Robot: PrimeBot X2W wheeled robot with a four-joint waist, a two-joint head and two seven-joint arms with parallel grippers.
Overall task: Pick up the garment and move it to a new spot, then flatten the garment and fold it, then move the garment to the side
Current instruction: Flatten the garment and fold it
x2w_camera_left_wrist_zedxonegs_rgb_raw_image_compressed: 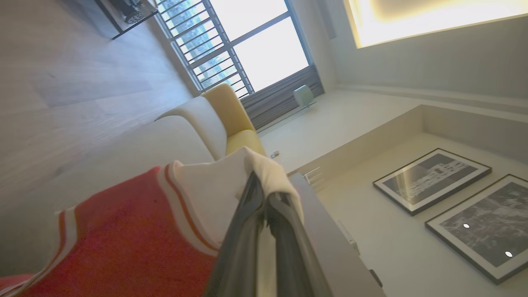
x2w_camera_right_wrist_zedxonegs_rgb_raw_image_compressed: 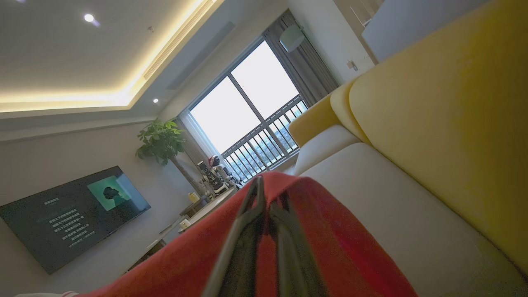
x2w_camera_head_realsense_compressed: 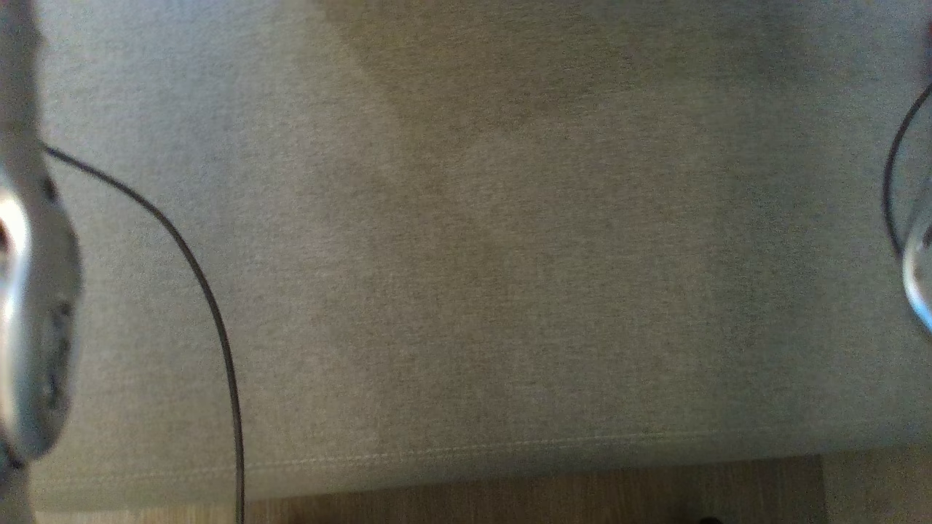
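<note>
- The garment (x2w_camera_left_wrist_zedxonegs_rgb_raw_image_compressed: 123,231), red with white stripes and a white panel, is pinched at two places and is held up in the air.
- The left fingers (x2w_camera_left_wrist_zedxonegs_rgb_raw_image_compressed: 241,239) are pressed fully together on a white fold of the garment, which wraps over their tips.
- The right fingers (x2w_camera_right_wrist_zedxonegs_rgb_raw_image_compressed: 243,243) are likewise clamped tight on the red cloth, which bunches over and around them.
- In the left wrist view the fingers point along the sofa toward a window (x2w_camera_left_wrist_zedxonegs_rgb_raw_image_compressed: 264,49), and the view is rolled so the wall pictures (x2w_camera_left_wrist_zedxonegs_rgb_raw_image_compressed: 433,179) tilt.
- In the right wrist view the fingers point the same way, with the yellow backrest (x2w_camera_right_wrist_zedxonegs_rgb_raw_image_compressed: 445,123) just beside them.
- In the head view a pale left forearm (x2w_camera_head_realsense_compressed: 36,291) with a dark cable (x2w_camera_head_realsense_compressed: 211,306) sits at the left edge and the right forearm (x2w_camera_head_realsense_compressed: 919,284) at the right edge, both over grey fabric (x2w_camera_head_realsense_compressed: 466,255); wood floor (x2w_camera_head_realsense_compressed: 510,495) shows below its seam.
</note>
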